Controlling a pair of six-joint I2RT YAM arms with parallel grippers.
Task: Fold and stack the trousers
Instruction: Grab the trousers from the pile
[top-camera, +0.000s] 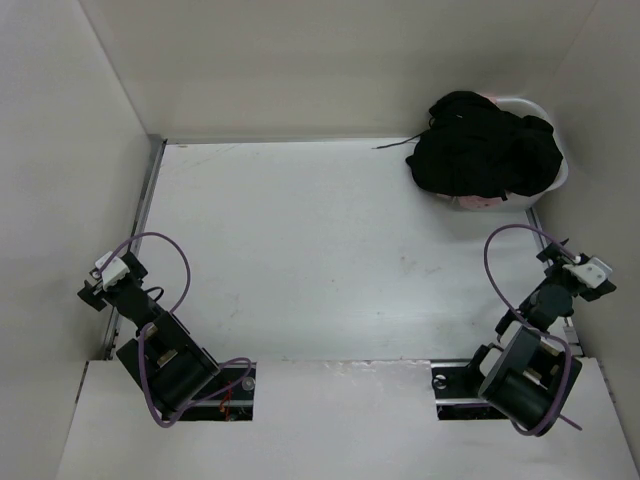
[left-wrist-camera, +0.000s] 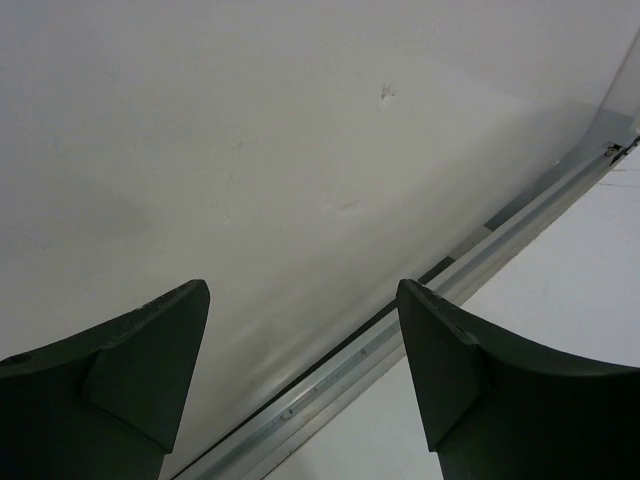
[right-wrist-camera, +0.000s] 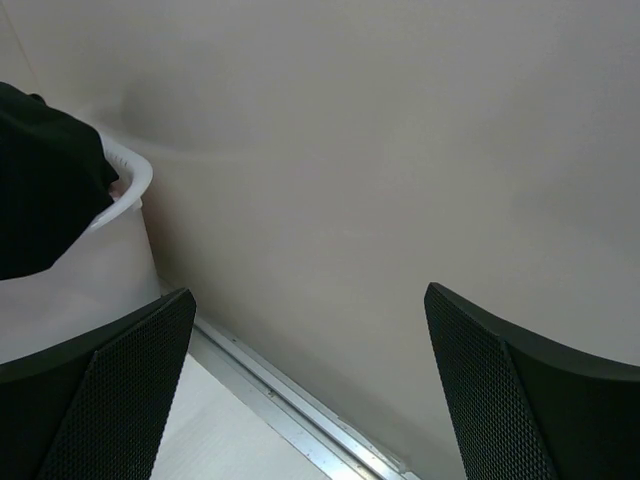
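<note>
Desk (top-camera: 330, 260): white and flat, with white walls (top-camera: 300, 60) on three sides. Nearly all of its surface lies left of and nearer than the basket, open from there to the arm bases.

Basket (top-camera: 556, 176): a white tub pushed into the corner where two walls meet. It touches or almost touches both walls; the pictures don't settle which.

Trousers (top-camera: 485, 155): a black, bunched heap filling the basket. They rise above its rim and spill over the side that faces the open desk. No leg or waistband can be told apart in the heap.

Left arm (top-camera: 165, 355): well apart from the basket, diagonally across the desk, close to the wall opposite. Right arm (top-camera: 530, 365): on the basket's side and nearer than it, close to that wall, with bare desk between arm and basket.

Left end effector (left-wrist-camera: 302, 290): fingers spread wide, nothing between them, turned toward wall and rail (left-wrist-camera: 400, 345).

Right end effector (right-wrist-camera: 308, 295): fingers spread wide, nothing held. Its wrist view catches the basket rim and black cloth at one edge, apart from the fingers.

Rail: a thin metal strip along the foot of the wall, also running past the basket's base.

Cables (top-camera: 172, 250): a purple loop arching over each arm.

Drawstring (top-camera: 393, 146): a thin dark end trailing from the heap onto the desk, just beside the basket.
</note>
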